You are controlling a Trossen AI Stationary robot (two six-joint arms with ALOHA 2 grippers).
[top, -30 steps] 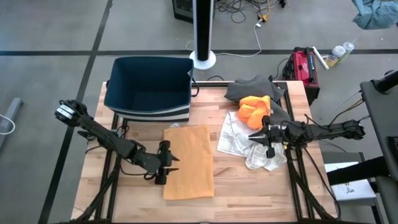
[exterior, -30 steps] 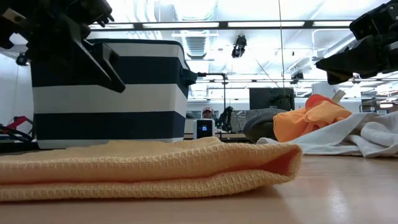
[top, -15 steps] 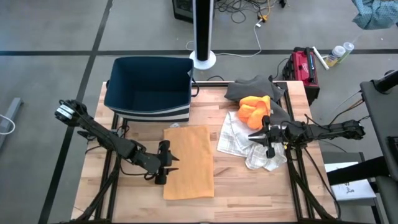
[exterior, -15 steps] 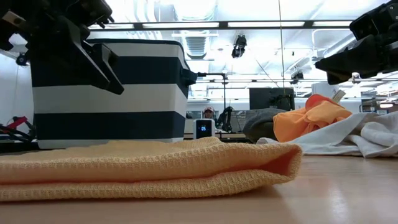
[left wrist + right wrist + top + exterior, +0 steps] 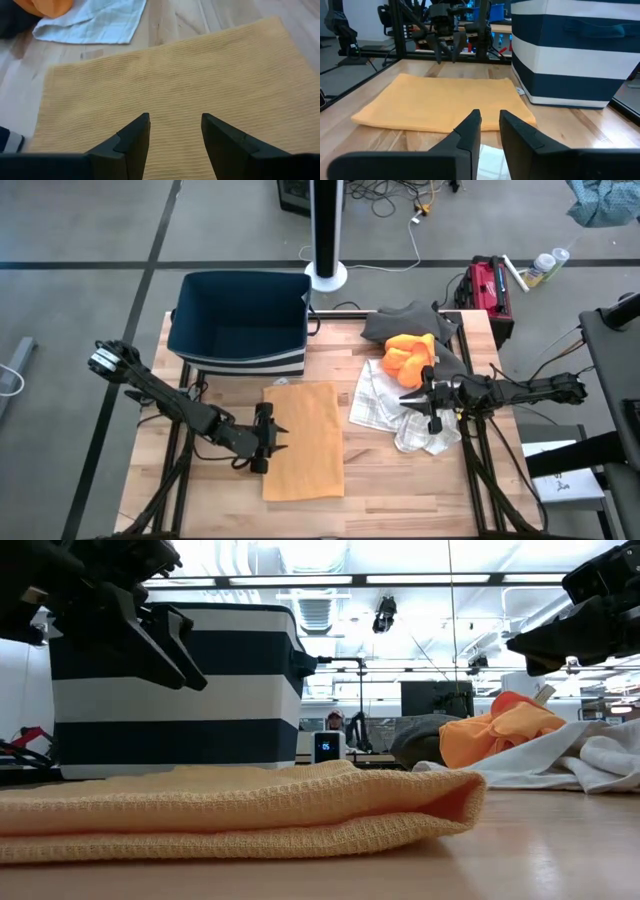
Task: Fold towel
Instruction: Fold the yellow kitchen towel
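A wooden table carries everything. At its far left stands a navy-and-white striped fabric bin, open at the top. Near the bin, at the middle of the table, the folded yellow waffle towel lies flat as a neat rectangle, its long sides running far to near; in the low view its rounded fold faces right. To the right of it a white checked cloth is spread loosely, with a crumpled white cloth just beside it on the near right. Farther back lie a dark grey cloth and, touching it, a bunched orange cloth.

The left gripper hovers over the left edge of the yellow towel, its two fingers spread apart with nothing between them, clear of the fabric. The right gripper sits over the white cloths at the right, pointing left toward the towel; its fingers stand slightly parted with a narrow gap, and nothing is gripped.
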